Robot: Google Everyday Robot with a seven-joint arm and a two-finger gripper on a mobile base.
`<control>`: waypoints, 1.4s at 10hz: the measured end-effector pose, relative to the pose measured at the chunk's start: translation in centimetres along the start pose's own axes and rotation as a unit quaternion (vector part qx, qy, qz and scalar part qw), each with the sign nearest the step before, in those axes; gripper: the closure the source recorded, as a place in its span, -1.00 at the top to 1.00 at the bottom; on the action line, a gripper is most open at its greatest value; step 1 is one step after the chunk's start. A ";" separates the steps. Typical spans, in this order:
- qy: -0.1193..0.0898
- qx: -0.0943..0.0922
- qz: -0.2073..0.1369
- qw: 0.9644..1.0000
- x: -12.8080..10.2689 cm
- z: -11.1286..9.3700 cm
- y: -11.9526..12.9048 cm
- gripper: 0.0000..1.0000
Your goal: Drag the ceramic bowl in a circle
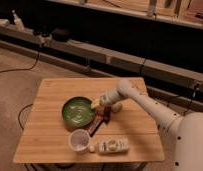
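The ceramic bowl (75,112), green inside, sits a little left of the middle of the wooden surface (50,92). The robot's arm (145,102) reaches in from the right, and its gripper (98,103) is at the bowl's right rim, touching it or very nearly so. Whether the gripper is closed on that rim or only resting against it cannot be told from this view.

The step in hand looks like the drag itself, and doing it well is mostly a matter of room. Just below and right of the bowl lies a dark brown bar (97,123), close to the rim. Nearer the front edge stand a white cup (79,140) and, beside it, a white bottle (113,145) lying on its side. A small pale object (116,107) sits just right of the gripper. The open wood lies to the left of the bowl and behind it — so the circle would best be centred up and to the left, away from this cluster.

The robot should keep the bowl flat on the surface and press lightly. A rim hold on a ceramic bowl probably invites tipping if the pull goes upward. The glazed base should slide easily on the wood, so a slow, even sweep would likely keep the contact from slipping off. The arc passing nearest the bar and the cup is the risky part — there the circle should be kept tight.
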 end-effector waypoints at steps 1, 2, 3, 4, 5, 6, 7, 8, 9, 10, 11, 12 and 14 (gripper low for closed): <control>0.020 -0.006 0.009 1.000 1.6 -1.0 0.9 -1.00; 0.032 -0.012 0.013 0.999 3.0 -1.5 1.5 -1.00; 0.035 -0.019 0.014 0.999 4.2 -1.5 1.8 -1.00; 0.028 -0.032 0.014 0.999 5.7 -0.5 2.0 -1.00; 0.020 -0.042 0.011 0.999 7.0 0.6 1.8 -1.00; 0.013 -0.046 0.011 0.999 8.2 1.6 1.6 -1.00; 0.002 -0.046 0.008 0.999 9.3 3.0 0.8 -1.00; -0.009 -0.040 -0.004 0.999 10.1 4.4 -0.5 -1.00; -0.024 -0.029 -0.021 0.999 10.7 6.2 -2.6 -1.00; -0.037 -0.019 -0.036 0.999 10.8 7.6 -4.3 -1.00; -0.050 -0.006 -0.049 0.998 10.6 9.1 -5.9 -1.00; -0.068 0.012 -0.063 0.996 10.0 10.7 -7.9 -1.00; -0.107 0.043 -0.100 0.988 7.6 13.3 -11.4 -1.00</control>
